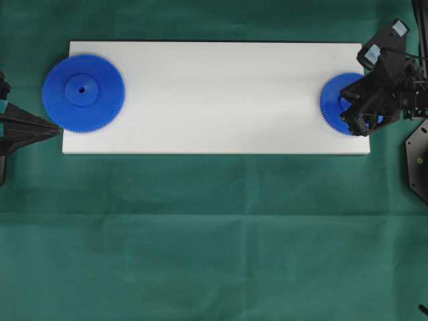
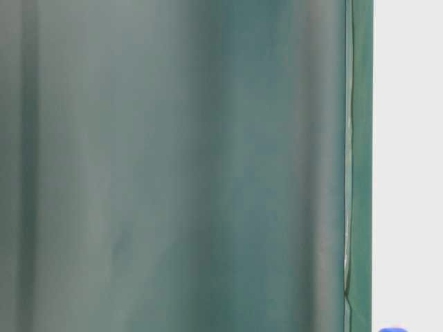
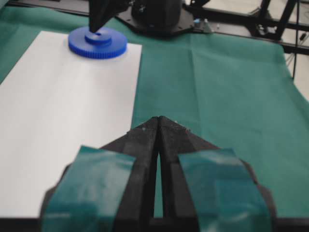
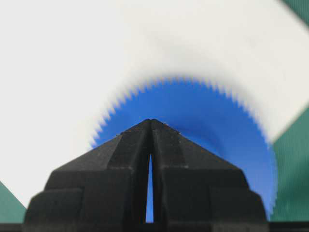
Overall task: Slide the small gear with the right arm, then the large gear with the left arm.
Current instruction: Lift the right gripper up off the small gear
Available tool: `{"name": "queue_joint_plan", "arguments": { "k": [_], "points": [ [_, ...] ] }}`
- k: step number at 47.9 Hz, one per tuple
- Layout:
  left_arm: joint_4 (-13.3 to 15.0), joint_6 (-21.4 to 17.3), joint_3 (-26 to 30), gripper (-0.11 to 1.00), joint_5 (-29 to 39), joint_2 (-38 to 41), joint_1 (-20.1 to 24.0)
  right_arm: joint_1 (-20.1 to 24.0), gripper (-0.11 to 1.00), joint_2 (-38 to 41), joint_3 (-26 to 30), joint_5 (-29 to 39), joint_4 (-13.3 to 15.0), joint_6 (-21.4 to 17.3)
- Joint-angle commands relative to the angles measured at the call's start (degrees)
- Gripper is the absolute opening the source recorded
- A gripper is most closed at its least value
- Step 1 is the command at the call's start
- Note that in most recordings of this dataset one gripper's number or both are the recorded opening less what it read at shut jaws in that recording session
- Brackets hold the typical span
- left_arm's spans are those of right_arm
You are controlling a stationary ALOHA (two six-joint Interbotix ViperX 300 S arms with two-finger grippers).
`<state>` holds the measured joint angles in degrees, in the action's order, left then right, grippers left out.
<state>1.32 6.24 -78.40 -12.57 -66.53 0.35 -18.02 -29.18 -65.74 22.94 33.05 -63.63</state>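
Overhead view: the green worktop [image 1: 200,234] carries a white board [image 1: 221,93]. The large gear [image 1: 83,93] lies flat at the board's left end, its teeth a little over the left edge. The small gear [image 1: 334,100] lies flat at the right end, partly under the right end effector [image 1: 356,120]. In the right wrist view this end effector [image 4: 150,126] has its fingers pressed together to one point, holding nothing, and the point stands over the small gear [image 4: 207,121] near the hub. Whether it touches the plastic I cannot tell. The left end effector [image 1: 55,127] waits just beside the large gear at the board's left edge, and in its own view it [image 3: 158,121] is also closed to a point and empty.

The step in hand seems to be the small gear's slide. I think the tip should sit in the hub hole or against the hub wall, press lightly, and move slowly toward the board's middle, so the gear stays flat and does not tip.
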Motion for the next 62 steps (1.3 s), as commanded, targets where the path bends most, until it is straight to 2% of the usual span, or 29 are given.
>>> {"name": "queue_joint_plan", "arguments": {
  "k": [1, 16, 36, 43, 55, 62],
  "points": [
    [0.0, -0.1, 1.0, 0.0, -0.6, 0.8, -0.1, 0.1, 0.5, -0.3, 2.2, -0.6, 1.6, 0.2],
    [0.1, -0.1, 1.0, 0.0, -0.6, 0.8, -0.1, 0.7, 0.5, -0.3, 6.3, -1.7, 6.2, 0.3],
    [0.1, 0.0, 0.8, 0.0, -0.4, 0.8, 0.8, 0.7, 0.5, -0.4, 7.3, -6.7, 6.9, 0.8],
    [0.1, 0.6, 0.6, 0.0, -0.3, 0.8, 1.4, 0.8, 0.5, -0.6, 7.3, -10.9, 9.3, 0.9],
    [0.1, 1.0, 0.3, 0.0, 1.1, 0.8, 4.0, 0.7, 0.5, -0.6, 7.1, -22.1, 13.6, 0.9],
    [0.1, 1.0, 1.0, 0.0, 4.3, 0.8, 7.9, 0.8, 0.5, -0.6, 7.1, -23.7, 15.2, 1.0]
  ]
}}
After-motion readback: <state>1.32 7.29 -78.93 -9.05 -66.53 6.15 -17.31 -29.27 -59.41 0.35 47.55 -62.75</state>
